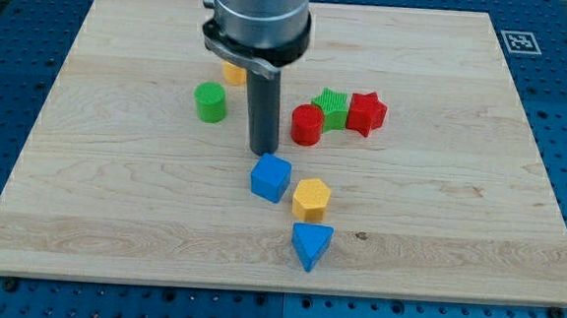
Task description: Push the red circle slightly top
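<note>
The red circle (306, 125), a short red cylinder, stands near the board's middle, touching a green star (333, 110) on its upper right. A red star (366, 113) sits right of the green star. My tip (263, 153) rests on the board just left of and slightly below the red circle, a small gap apart, and just above a blue cube (270, 178).
A green cylinder (210, 102) stands left of the rod. A yellow block (233, 73) is partly hidden behind the arm. A yellow hexagon (312, 197) and a blue triangle (312, 245) lie below the blue cube. The wooden board (94, 197) lies on a blue pegboard.
</note>
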Available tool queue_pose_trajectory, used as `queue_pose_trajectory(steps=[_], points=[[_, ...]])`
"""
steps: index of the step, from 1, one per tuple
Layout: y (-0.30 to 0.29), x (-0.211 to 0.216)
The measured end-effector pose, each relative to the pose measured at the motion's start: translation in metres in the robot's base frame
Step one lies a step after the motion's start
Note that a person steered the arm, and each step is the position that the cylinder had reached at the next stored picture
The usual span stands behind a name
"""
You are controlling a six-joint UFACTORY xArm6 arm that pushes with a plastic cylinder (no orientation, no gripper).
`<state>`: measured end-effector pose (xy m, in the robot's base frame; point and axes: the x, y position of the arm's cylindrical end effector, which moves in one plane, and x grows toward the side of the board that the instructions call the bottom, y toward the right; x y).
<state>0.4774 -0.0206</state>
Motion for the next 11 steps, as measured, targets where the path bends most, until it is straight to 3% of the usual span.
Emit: queue_pose_trajectory(steps=[2,6,11], points=[[0.048,0.006],[0.037,-0.053],[0.035,-0.082]])
